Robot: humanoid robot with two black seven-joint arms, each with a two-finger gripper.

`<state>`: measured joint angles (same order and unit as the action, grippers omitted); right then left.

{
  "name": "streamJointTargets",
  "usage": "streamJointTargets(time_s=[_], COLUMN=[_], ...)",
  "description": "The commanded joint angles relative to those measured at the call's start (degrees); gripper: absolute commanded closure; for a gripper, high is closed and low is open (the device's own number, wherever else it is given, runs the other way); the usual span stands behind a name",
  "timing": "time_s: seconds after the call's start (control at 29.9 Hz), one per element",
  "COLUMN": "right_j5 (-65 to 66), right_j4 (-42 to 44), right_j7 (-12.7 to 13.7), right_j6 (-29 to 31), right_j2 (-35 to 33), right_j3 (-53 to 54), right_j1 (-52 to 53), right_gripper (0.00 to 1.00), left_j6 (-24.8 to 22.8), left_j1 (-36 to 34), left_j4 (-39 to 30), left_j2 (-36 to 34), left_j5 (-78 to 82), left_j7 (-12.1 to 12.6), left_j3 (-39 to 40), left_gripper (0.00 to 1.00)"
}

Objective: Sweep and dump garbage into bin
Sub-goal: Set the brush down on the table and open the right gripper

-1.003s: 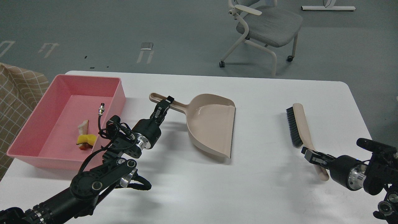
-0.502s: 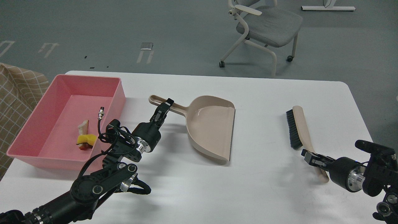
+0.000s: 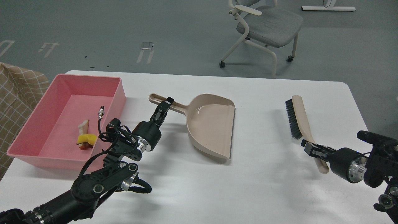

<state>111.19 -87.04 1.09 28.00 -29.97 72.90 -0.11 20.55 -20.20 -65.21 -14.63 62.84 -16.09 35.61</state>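
The pink bin point(image 3: 37, 124) stands at the table's left. Inside it lie the yellow sponge block point(image 3: 84, 139) and the white bread slice point(image 3: 83, 127), close together. My left gripper point(image 3: 163, 109) is shut on the handle of the beige dustpan point(image 3: 211, 126), which rests on the table right of the bin, its mouth facing right. My right gripper point(image 3: 311, 148) is shut on the beige handle of the brush point(image 3: 297, 119), with the black bristles facing left.
The white table point(image 3: 264, 186) has its right edge close to my right arm. A checked brown cloth point(image 3: 15, 93) lies left of the bin. A grey office chair point(image 3: 264, 28) stands on the floor behind the table.
The brush has tipped a little further from me, with my right gripper slightly higher. The dustpan has stayed where it was, still held.
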Motion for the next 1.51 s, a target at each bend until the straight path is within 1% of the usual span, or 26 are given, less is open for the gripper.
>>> streamJointTargets(time_s=[0.0, 0.1, 0.13, 0.17, 0.2, 0.23, 0.27, 0.3, 0.33, 0.4, 0.43, 0.47, 0.5, 0.54, 0.6, 0.7, 0.9, 1.04, 1.1, 1.17, 1.47], right_j5=[-0.01, 0.16, 0.17, 0.17, 0.17, 0.25, 0.25, 0.25, 0.08, -0.01, -0.18, -0.19, -0.45, -1.06, -1.85, -2.73, -3.61, -3.79, -4.49, -4.76, -4.84], right_j4=[-0.06, -0.32, -0.32, -0.32, -0.32, -0.15, -0.15, 0.11, 0.29, 0.38, 0.29, 0.29, 0.29, 0.47, 0.56, 0.64, 0.64, 0.56, 0.47, 0.64, 0.82], right_j7=[0.05, -0.04, 0.05, 0.05, 0.05, 0.14, 0.05, 0.14, 0.05, 0.05, 0.05, 0.05, 0.05, 0.05, 0.05, 0.05, 0.05, 0.05, 0.05, 0.05, 0.05], right_j6=[0.0, 0.0, 0.0, 0.0, 0.0, 0.0, 0.0, 0.0, 0.0, 0.0, 0.0, 0.0, 0.0, 0.0, 0.0, 0.0, 0.0, 0.0, 0.0, 0.0, 0.0], right_j2=[-0.27, -0.27, -0.27, -0.27, -0.27, -0.18, -0.18, 0.17, 0.17, 0.26, 0.35, 0.35, 0.61, 0.79, 1.05, 1.14, 1.14, 1.23, 1.23, 1.23, 2.37], right_j3=[-0.3, -0.39, -0.39, -0.39, -0.39, -0.39, -0.3, -0.21, -0.21, -0.04, 0.14, 0.4, 0.92, 2.06, 3.12, 3.74, 5.06, 5.24, 5.24, 5.32, 5.76], right_j1=[-0.59, -1.38, -1.39, -1.39, -1.39, -1.39, -1.39, -1.39, -1.3, -1.3, -1.3, -1.3, -1.21, -1.21, -1.21, -0.6, -0.51, -0.59, -0.51, -0.51, -0.6], right_gripper=[0.89, 0.89, 0.88, 0.88, 0.86, 0.78, 0.7, 0.55, 0.45, 0.36, 0.29, 0.27, 0.14, 0.05, 0.04, 0.03, 0.03, 0.03, 0.03, 0.03, 0.03], left_j6=[-0.07, 0.1, 0.19, 0.19, 0.45, 0.8, 1.06, 1.41, 1.59, 1.59, 1.59, 1.59, 1.59, 1.59, 1.68, 1.77, 4.23, 4.41, 4.67, 4.67, 4.76], left_j1=[0.16, 0.25, 0.25, 0.25, 0.25, 0.16, 0.16, 0.07, -0.02, -0.1, -0.28, -0.28, -0.37, -0.37, -0.37, -0.37, -0.72, -0.9, -0.98, -0.98, -1.95], left_j4=[0.0, 0.0, 0.0, 0.0, 0.0, 0.0, 0.0, -0.09, -0.09, -0.18, -0.26, -0.27, -0.35, -0.35, -0.35, -0.35, -0.09, 0.35, 1.14, 1.49, 2.89], left_j2=[-0.05, 0.04, 0.04, 0.04, 0.04, -0.05, -0.05, -0.14, -0.23, -0.31, -0.31, -0.23, -0.23, -0.31, -0.31, -0.23, -0.75, -1.02, -1.54, -1.63, -3.3], left_j5=[0.0, 0.0, 0.0, 0.0, 0.0, -0.09, -0.09, -0.09, -0.09, -0.09, -0.09, -0.09, -0.09, -0.09, -0.09, -0.17, -0.26, -0.26, -0.26, -0.26, -0.26], left_j7=[0.0, 0.09, 0.09, 0.09, 0.0, 0.0, 0.0, 0.0, 0.0, 0.0, 0.0, -0.08, -0.08, -0.08, -0.17, -1.05, -1.4, -1.49, -2.8, -3.6, -3.86], left_j3=[-0.01, -0.01, -0.01, -0.01, -0.01, -0.01, 0.08, 0.08, 0.08, 0.08, 0.08, 0.08, 0.08, 0.16, 0.08, 0.16, 0.08, 0.08, 0.08, 0.08, 0.08], left_gripper=[0.76, 0.69, 0.65, 0.65, 0.5, 0.17, 0.02, 0.01, 0.01, 0.01, 0.01, 0.01, 0.01, 0.01, 0.01, 0.01, 0.01, 0.01, 0.01, 0.01, 0.01])
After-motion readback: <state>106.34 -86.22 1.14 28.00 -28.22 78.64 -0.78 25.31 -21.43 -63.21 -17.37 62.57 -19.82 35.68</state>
